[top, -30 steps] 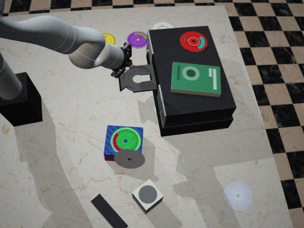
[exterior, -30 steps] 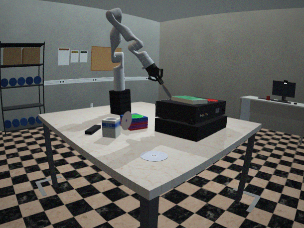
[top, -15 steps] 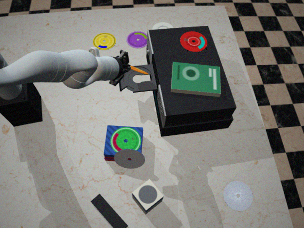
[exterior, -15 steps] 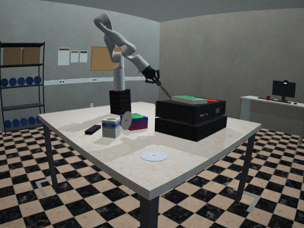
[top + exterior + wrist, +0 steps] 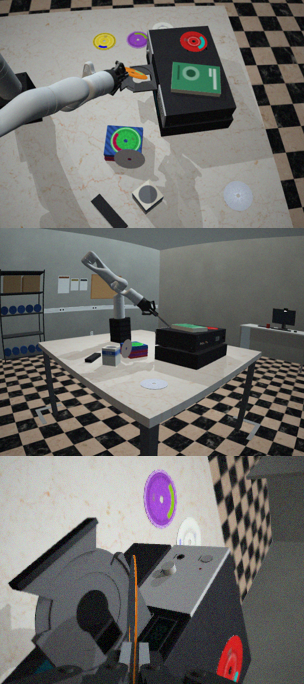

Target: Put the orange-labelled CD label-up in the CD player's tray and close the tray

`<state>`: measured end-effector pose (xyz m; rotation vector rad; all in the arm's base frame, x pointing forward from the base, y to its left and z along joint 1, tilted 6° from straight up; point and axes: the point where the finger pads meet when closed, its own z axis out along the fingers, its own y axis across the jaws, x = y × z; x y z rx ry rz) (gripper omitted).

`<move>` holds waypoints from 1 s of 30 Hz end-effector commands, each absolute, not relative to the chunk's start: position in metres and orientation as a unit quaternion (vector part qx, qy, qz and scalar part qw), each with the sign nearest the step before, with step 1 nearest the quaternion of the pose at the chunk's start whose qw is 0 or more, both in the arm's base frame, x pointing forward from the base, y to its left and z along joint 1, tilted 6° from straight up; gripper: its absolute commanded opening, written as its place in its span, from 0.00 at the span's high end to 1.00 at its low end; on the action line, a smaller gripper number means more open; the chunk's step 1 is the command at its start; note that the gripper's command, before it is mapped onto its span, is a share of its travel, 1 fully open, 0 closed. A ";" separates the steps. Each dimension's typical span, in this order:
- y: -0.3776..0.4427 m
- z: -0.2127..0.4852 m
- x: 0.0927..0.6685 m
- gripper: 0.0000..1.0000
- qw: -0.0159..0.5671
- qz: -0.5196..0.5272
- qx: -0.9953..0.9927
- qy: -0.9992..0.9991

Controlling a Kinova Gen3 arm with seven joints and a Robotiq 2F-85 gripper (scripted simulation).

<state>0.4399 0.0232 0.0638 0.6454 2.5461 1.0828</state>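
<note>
My gripper [image 5: 123, 71] is shut on the edge of the orange-labelled CD [image 5: 135, 73]. The CD is tilted, orange face up, and hangs over the open tray [image 5: 142, 82] of the black CD player [image 5: 189, 74]. In the wrist view the CD [image 5: 134, 611] shows edge-on as a thin orange line between my fingertips. The tray's round recess [image 5: 92, 611] lies below and left of it, and the recess holds nothing. From the exterior view the CD [image 5: 163, 321] slants down from the gripper [image 5: 152, 311] toward the player's top edge.
A green case [image 5: 196, 78] and a red CD [image 5: 193, 41] lie on the player. Purple [image 5: 137, 39], yellow [image 5: 104, 41] and white [image 5: 162, 25] discs lie behind the tray. A case stack with a green CD [image 5: 123, 142], a grey disc [image 5: 129, 158], a box [image 5: 147, 195], a black bar [image 5: 108, 211] and a pale disc [image 5: 235, 196] lie nearer the front.
</note>
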 end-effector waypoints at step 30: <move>0.005 0.039 0.431 0.89 0.166 0.460 0.229 0.842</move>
